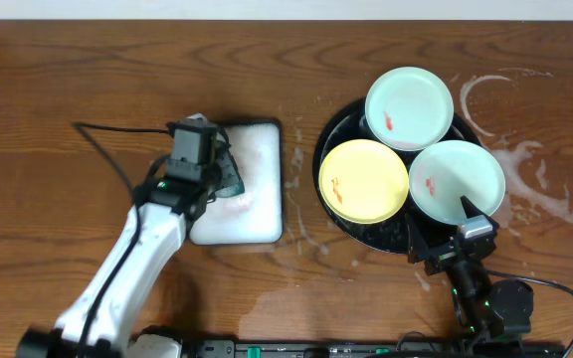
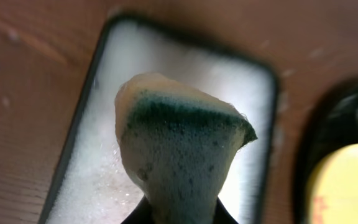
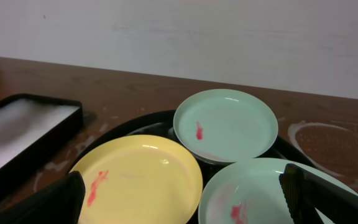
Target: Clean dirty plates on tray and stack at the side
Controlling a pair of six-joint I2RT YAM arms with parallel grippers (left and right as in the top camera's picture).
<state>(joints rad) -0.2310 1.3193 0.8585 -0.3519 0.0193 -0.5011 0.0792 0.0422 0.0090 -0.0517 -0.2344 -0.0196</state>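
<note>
Three plates lie on the round black tray (image 1: 381, 235): a yellow plate (image 1: 364, 180) at the left and two mint plates, one at the back (image 1: 409, 107) and one at the right (image 1: 457, 179). Each carries a red smear. My right gripper (image 1: 441, 221) hovers open at the tray's near edge. In the right wrist view its fingers (image 3: 48, 202) straddle the yellow plate (image 3: 138, 180) and the near mint plate (image 3: 253, 193). My left gripper (image 1: 215, 177) is shut on a green-and-cream sponge (image 2: 179, 143) above the white foam tray (image 2: 92, 180).
The foam-filled rectangular tray (image 1: 242, 184) sits left of the black tray. White soapy smears (image 1: 525, 149) mark the wood to the right of the plates, and a wet patch (image 1: 296, 288) lies near the front edge. A black cable (image 1: 107, 149) trails to the left arm.
</note>
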